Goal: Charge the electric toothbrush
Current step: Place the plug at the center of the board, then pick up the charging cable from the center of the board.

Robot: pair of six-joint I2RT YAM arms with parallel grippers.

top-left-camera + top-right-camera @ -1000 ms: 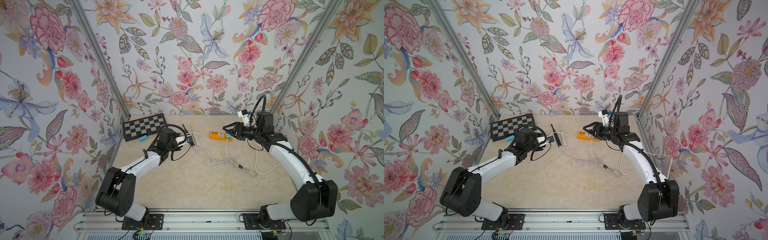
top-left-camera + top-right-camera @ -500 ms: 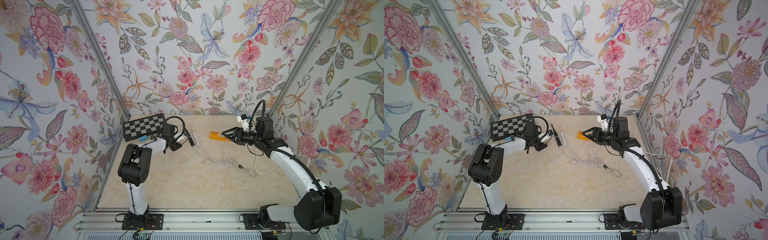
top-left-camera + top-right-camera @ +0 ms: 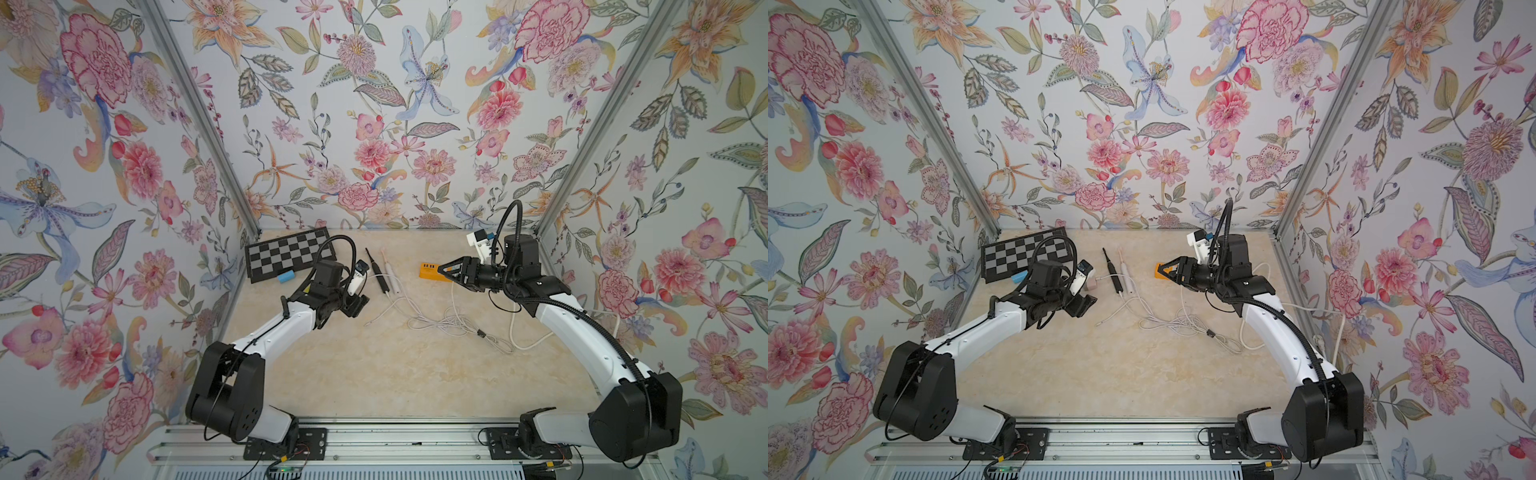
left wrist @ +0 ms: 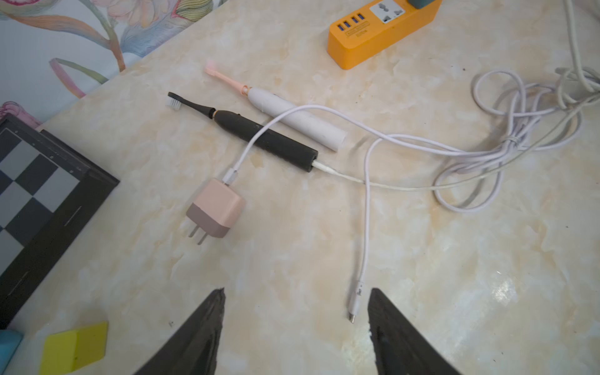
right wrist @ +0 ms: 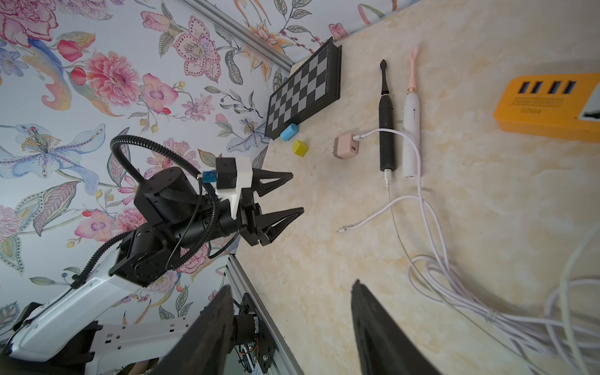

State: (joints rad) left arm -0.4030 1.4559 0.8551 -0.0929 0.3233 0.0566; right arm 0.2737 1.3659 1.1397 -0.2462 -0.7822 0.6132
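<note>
- Leftmost, the left gripper (image 4: pixel 297 292) hovers low over the counter (image 3: pixel 374 374), its fingers spread wide and empty.
- Just ahead of it lies the pink plug adapter (image 4: pixel 216 207), on its side with prongs bare, not in any socket.
- Next, the black electric toothbrush (image 4: pixel 266 143) lies flat with a white plug already seated in its base. The white-and-pink toothbrush (image 4: pixel 295 118) lies alongside it, nothing plugged in.
- A loose cable connector (image 4: pixel 355 305) lies just beside one left finger. I cannot trace which cable it ends through the tangle.
- Further right sits the orange power strip (image 4: pixel 373 35); the right gripper (image 5: pixel 291 284) hangs over it, fingers wide, holding nothing.
- Judgement: the brush end looks done and the power end is pending. The next move calls for a low, precise pinch on the loose cable connector.
</note>
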